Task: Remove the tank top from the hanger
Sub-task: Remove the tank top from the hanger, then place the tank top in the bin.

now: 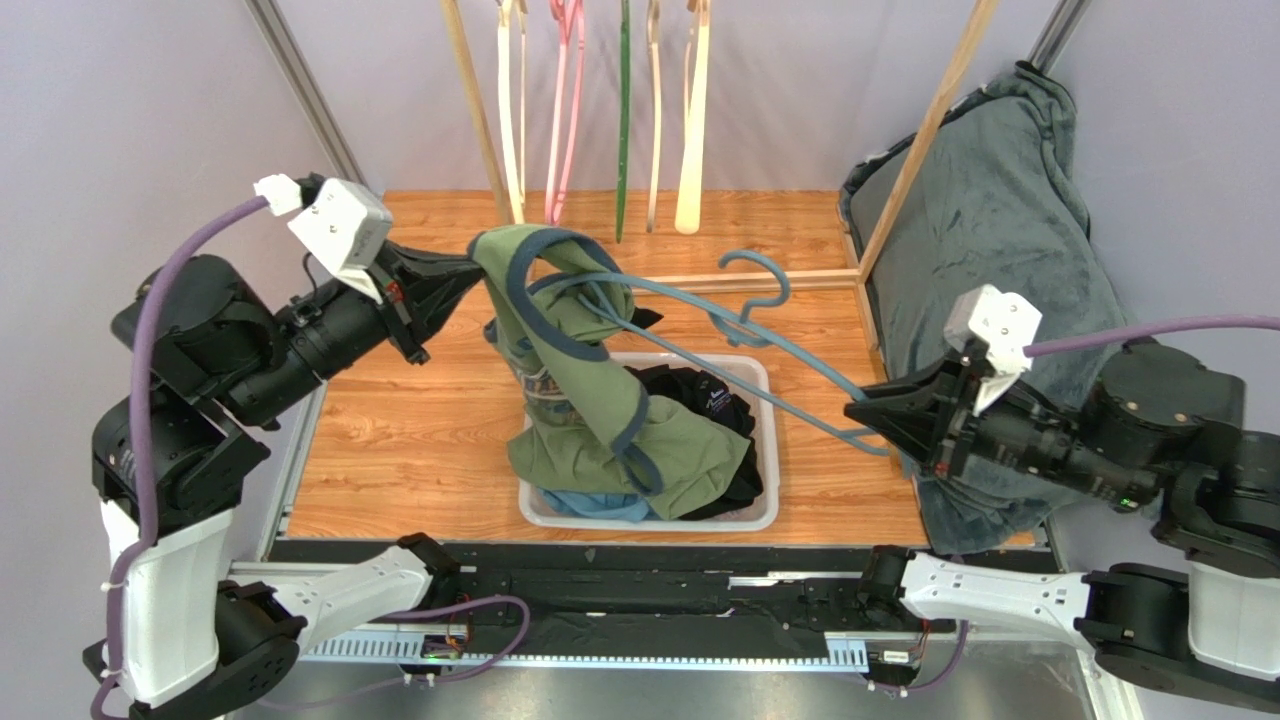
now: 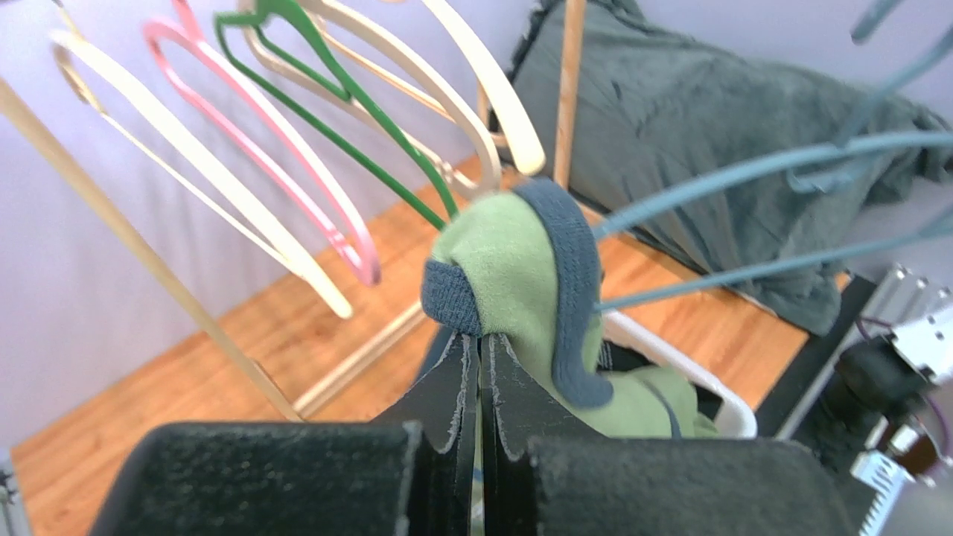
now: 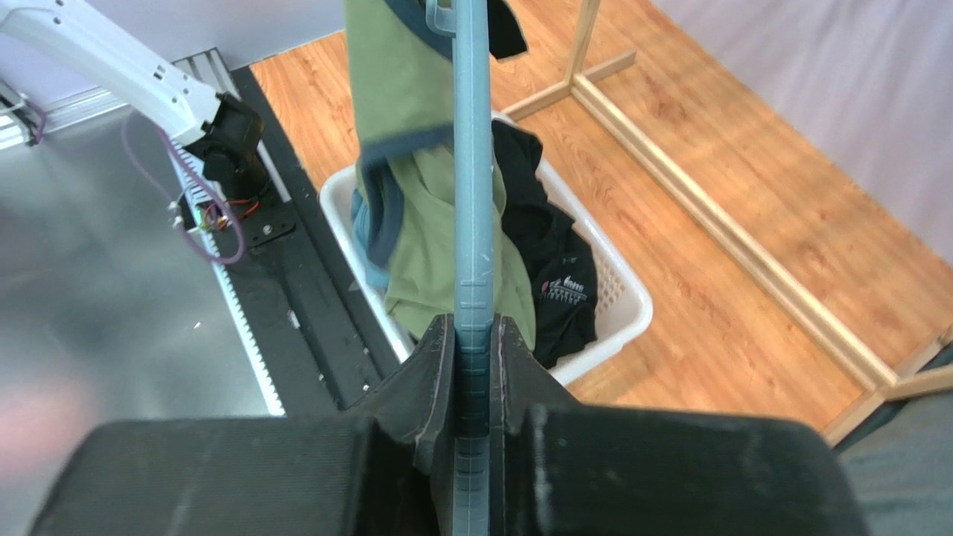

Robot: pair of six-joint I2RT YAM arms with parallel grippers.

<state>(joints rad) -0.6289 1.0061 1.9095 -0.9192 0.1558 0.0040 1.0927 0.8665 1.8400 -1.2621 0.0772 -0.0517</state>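
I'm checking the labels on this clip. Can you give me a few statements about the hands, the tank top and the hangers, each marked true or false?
1. The left hand is shut on a strap of the tank top. True.
2. The right hand is open and clear of the blue hanger. False: it is shut on the blue hanger.
3. The tank top lies wholly in the basket, off the blue hanger. False: it is on the blue hanger, draped down over the basket.
4. A green hanger hangs on the rack at the back. True.
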